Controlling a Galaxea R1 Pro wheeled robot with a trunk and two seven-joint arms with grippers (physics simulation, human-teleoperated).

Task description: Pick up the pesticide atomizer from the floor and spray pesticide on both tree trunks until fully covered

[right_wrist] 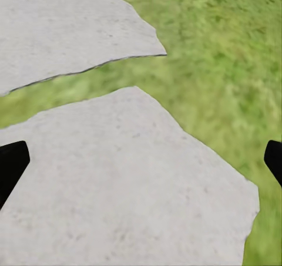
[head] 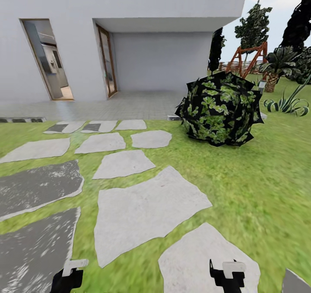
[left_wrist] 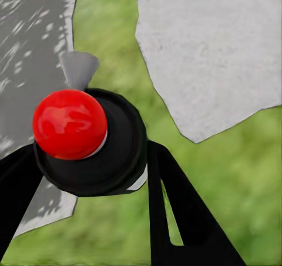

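The left gripper (left_wrist: 88, 178) is pinched on the pesticide atomizer (left_wrist: 88, 140) — red ball top, black collar and a grey nozzle between the black fingers, carried low over the grass (left_wrist: 235, 178). The right gripper (right_wrist: 141, 160) hangs spread wide and holds nothing, above a grey stepping stone (right_wrist: 117, 184). In the head view the stone path (head: 147, 211) runs ahead toward the white house (head: 164, 47), and a round leafy bush (head: 220, 109) sits right of the path. No thick pale trunk can be made out; farther right past the bush stand dark conifers (head: 298, 23). My guess: the trees lie off that way, so the base must turn before the left arm — the loaded one — can aim the nozzle.
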